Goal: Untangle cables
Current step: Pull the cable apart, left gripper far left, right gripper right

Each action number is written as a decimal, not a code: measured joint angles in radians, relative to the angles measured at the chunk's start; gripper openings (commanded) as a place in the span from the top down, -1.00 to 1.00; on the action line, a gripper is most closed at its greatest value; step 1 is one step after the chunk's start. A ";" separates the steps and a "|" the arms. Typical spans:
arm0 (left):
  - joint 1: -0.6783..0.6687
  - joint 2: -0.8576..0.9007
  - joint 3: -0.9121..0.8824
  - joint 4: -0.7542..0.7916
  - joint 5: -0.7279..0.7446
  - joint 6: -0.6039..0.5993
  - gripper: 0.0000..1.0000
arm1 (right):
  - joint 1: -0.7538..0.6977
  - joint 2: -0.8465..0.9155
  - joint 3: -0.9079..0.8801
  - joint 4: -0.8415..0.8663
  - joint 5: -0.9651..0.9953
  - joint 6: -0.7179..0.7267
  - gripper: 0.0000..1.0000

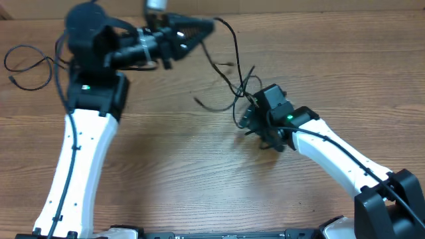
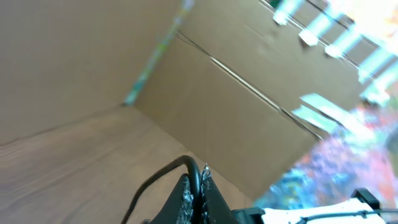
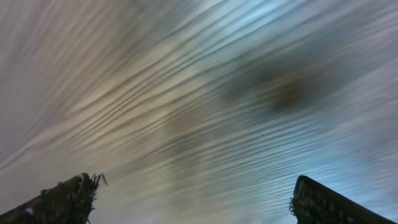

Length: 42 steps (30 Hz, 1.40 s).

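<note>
Overhead: near the far edge of the bench, the left fingers pinch one cable, which trails down to the knot of cables mid-bench. A separate cable loops by the left edge. The right fingers sit at the knot.

Left wrist: the fingers are closed on the cable.

Right wrist: the fingers are spread wide over blurred bench wood.

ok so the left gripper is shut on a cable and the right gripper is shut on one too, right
Not quite. The left gripper is shut on a cable, but the right gripper is open: the right wrist view shows its fingers wide apart with nothing between them.
</note>
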 measured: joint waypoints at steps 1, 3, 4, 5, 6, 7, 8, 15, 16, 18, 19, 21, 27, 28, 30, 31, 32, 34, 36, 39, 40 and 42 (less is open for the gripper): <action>0.020 0.000 0.000 0.000 0.001 -0.010 0.91 | -0.009 0.000 0.000 -0.018 0.033 -0.004 -1.00; 0.069 0.000 0.000 0.000 0.000 -0.031 0.91 | -0.027 0.000 0.000 -0.048 0.099 -0.014 -1.00; 0.097 0.000 0.000 0.001 0.001 -0.047 0.92 | -0.036 0.000 0.000 -0.068 0.146 -0.019 -1.00; 0.117 0.000 0.000 0.001 0.002 -0.053 0.91 | -0.042 0.000 0.000 -0.076 0.172 -0.022 -1.00; 0.137 0.000 0.000 0.000 0.003 -0.060 0.92 | -0.050 0.000 -0.001 -0.081 0.197 -0.024 -0.99; 0.151 0.000 0.000 0.000 0.004 -0.066 0.91 | -0.058 0.000 -0.002 -0.082 0.216 -0.026 -1.00; 0.171 0.000 0.000 0.001 0.006 -0.071 0.92 | -0.069 0.000 -0.004 -0.084 0.234 -0.027 -1.00; 0.263 0.000 0.000 -0.021 0.026 -0.085 0.92 | -0.214 0.000 -0.021 -0.111 0.297 -0.037 -1.00; 0.279 0.000 0.000 -0.027 0.027 -0.088 0.92 | -0.246 0.000 -0.022 -0.114 0.301 -0.044 -1.00; 0.308 0.000 0.000 -0.030 0.031 -0.092 0.92 | -0.299 0.000 -0.022 -0.115 0.305 -0.059 -1.00; 0.324 0.000 0.000 -0.030 0.033 -0.092 0.92 | -0.325 0.000 -0.022 -0.116 0.307 -0.070 -1.00; 0.357 0.000 0.000 -0.030 0.033 -0.095 0.92 | -0.381 0.000 -0.022 -0.119 0.314 -0.091 -1.00; 0.465 -0.001 0.001 -0.097 0.033 -0.087 0.92 | -0.540 0.000 -0.024 -0.116 0.315 -0.127 -1.00; 0.479 -0.001 0.001 -0.117 0.033 -0.077 0.92 | -0.561 0.000 -0.024 -0.114 0.316 -0.130 -1.00; 0.505 -0.001 0.001 -0.160 0.032 -0.048 0.92 | -0.597 0.000 -0.026 -0.105 0.315 -0.153 -1.00; 0.517 -0.001 0.002 -0.187 0.032 -0.026 0.92 | -0.613 0.000 -0.026 -0.102 0.314 -0.158 -1.00; 0.523 -0.001 0.002 -0.204 0.029 -0.014 0.92 | -0.621 0.000 -0.026 -0.101 0.312 -0.161 -1.00; 0.538 -0.001 0.002 -0.259 0.009 0.029 0.92 | -0.639 0.000 -0.027 -0.088 0.294 -0.178 -1.00; 0.550 -0.001 0.002 -0.315 -0.031 0.077 0.92 | -0.649 0.000 -0.027 -0.058 0.265 -0.218 -0.99; 0.573 -0.001 0.002 -0.363 -0.136 0.153 0.92 | -0.649 0.000 -0.027 -0.015 0.185 -0.300 -1.00; 0.582 -0.001 0.002 -0.371 -0.163 0.172 0.92 | -0.649 0.000 -0.027 -0.013 0.158 -0.317 -1.00; 0.602 -0.001 0.002 -0.383 -0.208 0.208 0.92 | -0.649 0.000 -0.027 -0.014 0.127 -0.332 -1.00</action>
